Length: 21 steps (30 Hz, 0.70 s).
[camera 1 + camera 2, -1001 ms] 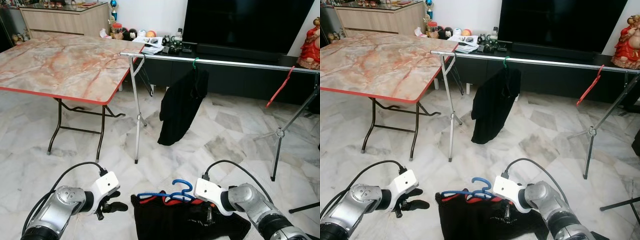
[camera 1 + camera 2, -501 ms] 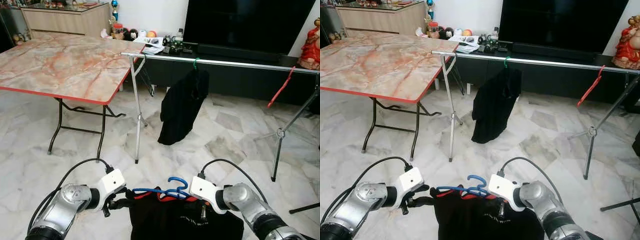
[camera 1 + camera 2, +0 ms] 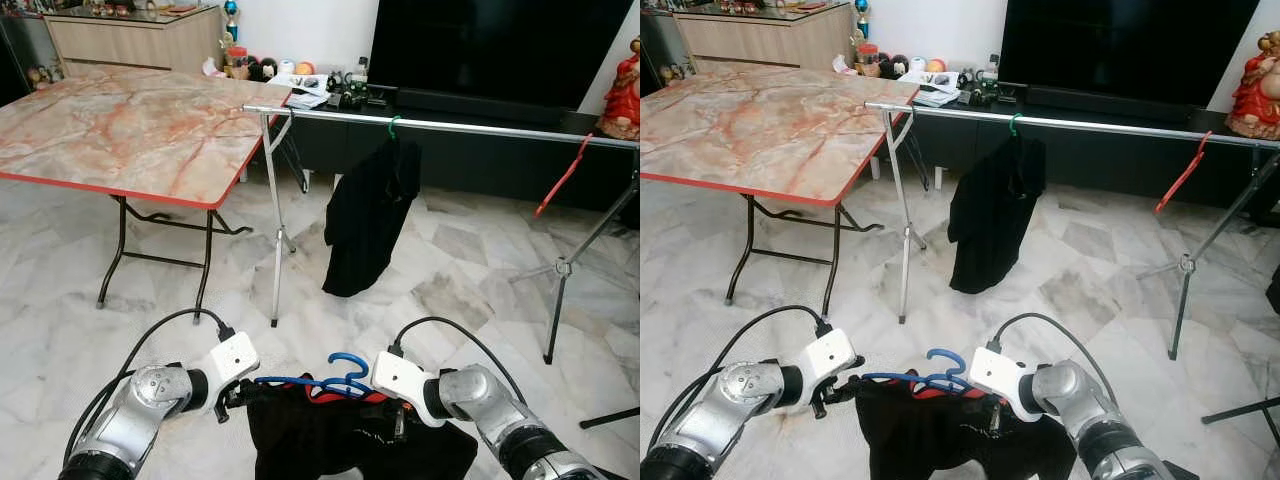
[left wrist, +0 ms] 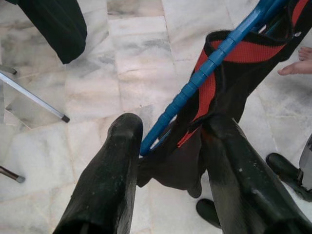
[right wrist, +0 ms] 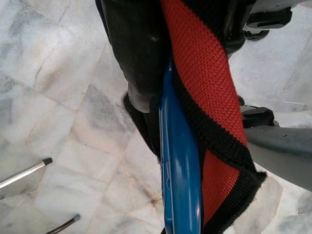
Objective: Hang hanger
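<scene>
A blue hanger [image 3: 345, 378] carrying a black garment [image 3: 350, 445] with a red collar hangs low in front of me, between my two grippers. My right gripper [image 3: 398, 420] is shut on the hanger near its hook; in the right wrist view one finger [image 5: 134, 58] presses against the blue bar [image 5: 180, 170]. My left gripper [image 3: 234, 394] is at the hanger's left end. In the left wrist view its fingers [image 4: 117, 161] stand apart, with the blue tip [image 4: 195, 83] and the cloth between them. Farther ahead, a silver rail [image 3: 470, 126] spans the room.
On the rail hang a black garment [image 3: 368, 215] on a green hanger and a bare red hanger [image 3: 560, 175]. A marble-topped folding table [image 3: 120, 130] stands at the left. The rail's tripod legs [image 3: 275, 250] rest on the marble floor, and a TV cabinet [image 3: 500, 150] lies behind.
My left gripper has moved right to the hanger's left end and now straddles it. The hanger and garment have moved slightly left with the right gripper.
</scene>
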### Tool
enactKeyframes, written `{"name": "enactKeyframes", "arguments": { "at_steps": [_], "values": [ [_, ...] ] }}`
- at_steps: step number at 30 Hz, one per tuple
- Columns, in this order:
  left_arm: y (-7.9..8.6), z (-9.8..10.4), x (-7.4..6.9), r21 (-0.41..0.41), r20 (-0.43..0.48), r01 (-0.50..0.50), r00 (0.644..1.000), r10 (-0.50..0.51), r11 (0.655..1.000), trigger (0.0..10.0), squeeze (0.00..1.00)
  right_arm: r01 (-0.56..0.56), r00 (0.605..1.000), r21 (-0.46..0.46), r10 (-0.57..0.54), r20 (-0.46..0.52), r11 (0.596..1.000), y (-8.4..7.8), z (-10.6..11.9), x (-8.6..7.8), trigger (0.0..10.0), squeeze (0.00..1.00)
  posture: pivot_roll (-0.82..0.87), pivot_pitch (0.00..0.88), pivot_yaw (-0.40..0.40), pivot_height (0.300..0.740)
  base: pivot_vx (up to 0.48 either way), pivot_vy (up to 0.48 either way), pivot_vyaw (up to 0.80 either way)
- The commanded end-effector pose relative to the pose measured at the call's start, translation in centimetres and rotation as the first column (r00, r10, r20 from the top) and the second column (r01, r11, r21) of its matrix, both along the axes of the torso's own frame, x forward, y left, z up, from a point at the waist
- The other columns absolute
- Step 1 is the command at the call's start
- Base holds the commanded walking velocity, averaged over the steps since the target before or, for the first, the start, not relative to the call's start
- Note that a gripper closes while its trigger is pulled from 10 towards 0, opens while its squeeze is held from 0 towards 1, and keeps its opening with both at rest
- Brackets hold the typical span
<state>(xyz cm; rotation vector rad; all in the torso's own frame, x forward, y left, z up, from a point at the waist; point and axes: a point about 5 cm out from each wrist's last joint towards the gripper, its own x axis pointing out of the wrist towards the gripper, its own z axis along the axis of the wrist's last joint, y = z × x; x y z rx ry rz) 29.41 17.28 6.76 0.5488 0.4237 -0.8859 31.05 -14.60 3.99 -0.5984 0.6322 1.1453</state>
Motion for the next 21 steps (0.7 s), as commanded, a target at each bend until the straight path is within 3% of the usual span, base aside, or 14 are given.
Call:
{"name": "enactKeyframes", "arguments": {
  "at_steps": [1,3,4,5,6,8,9,10,11,21],
  "values": [
    [-0.52,-0.38,-0.12,0.002,-0.013,0.023,1.000,-0.023,1.000,6.7,0.00,0.000,0.999,0.044,-0.003,0.051,0.999,0.55,1.37,0.94,10.0,0.00,0.21,0.000,-0.064,0.740,0.000,0.000,0.00],
    [-0.59,-0.43,-0.17,0.002,-0.014,0.026,1.000,-0.026,1.000,6.7,0.00,0.001,0.999,0.042,-0.003,0.053,0.999,0.56,1.36,0.95,10.0,0.00,0.21,0.000,-0.064,0.740,0.000,0.000,0.00],
    [-0.65,-0.55,-0.29,0.003,-0.022,0.034,0.999,-0.034,0.999,5.3,0.00,0.000,0.999,0.042,-0.002,0.054,0.999,0.60,1.37,0.96,10.0,0.00,0.21,0.000,-0.064,0.740,0.000,0.000,0.00],
    [-0.67,-0.61,-0.34,0.004,-0.027,0.038,0.999,-0.037,0.999,5.3,0.00,-0.001,0.999,0.043,-0.002,0.053,0.999,0.62,1.37,0.96,10.0,0.00,0.21,0.000,-0.066,0.740,0.000,0.000,0.00],
    [-0.67,-0.71,-0.43,0.007,-0.032,0.043,0.999,-0.043,0.999,6.2,0.00,-0.002,0.999,0.044,0.000,0.054,0.999,0.67,1.40,0.98,10.0,0.00,0.21,0.000,-0.066,0.740,0.000,0.000,0.00],
    [-0.67,-0.77,-0.47,0.009,-0.033,0.045,0.998,-0.045,0.999,6.3,0.00,-0.003,0.998,0.044,0.000,0.055,0.999,0.70,1.45,1.01,10.0,0.00,0.21,0.000,-0.065,0.740,0.000,0.000,0.00],
    [-0.63,-0.87,-0.44,0.014,-0.030,0.040,0.999,-0.039,0.999,1.5,0.00,-0.001,0.998,0.045,-0.002,0.059,0.999,0.73,1.54,1.09,10.0,0.00,0.21,0.000,-0.065,0.740,0.000,0.000,0.00],
    [-0.61,-0.90,-0.39,0.015,-0.027,0.035,0.999,-0.034,0.999,1.5,0.00,0.000,0.998,0.046,-0.003,0.060,0.999,0.73,1.57,1.12,10.0,0.00,0.21,0.000,-0.065,0.740,0.000,0.000,0.00],
    [-0.60,-0.96,-0.39,0.019,-0.030,0.036,0.999,-0.035,0.999,0.0,0.00,0.003,0.998,0.047,-0.006,0.061,0.999,0.75,1.61,1.16,10.0,0.00,0.21,0.000,-0.066,0.740,0.000,0.000,0.00],
    [-0.17,-1.36,-0.35,0.062,-0.025,0.020,1.000,-0.019,0.998,0.0,0.00,-0.002,0.998,0.046,-0.001,0.060,0.999,0.77,1.54,1.07,10.0,0.00,0.21,0.000,-0.066,0.740,0.000,0.000,0.00]
  ]
}}
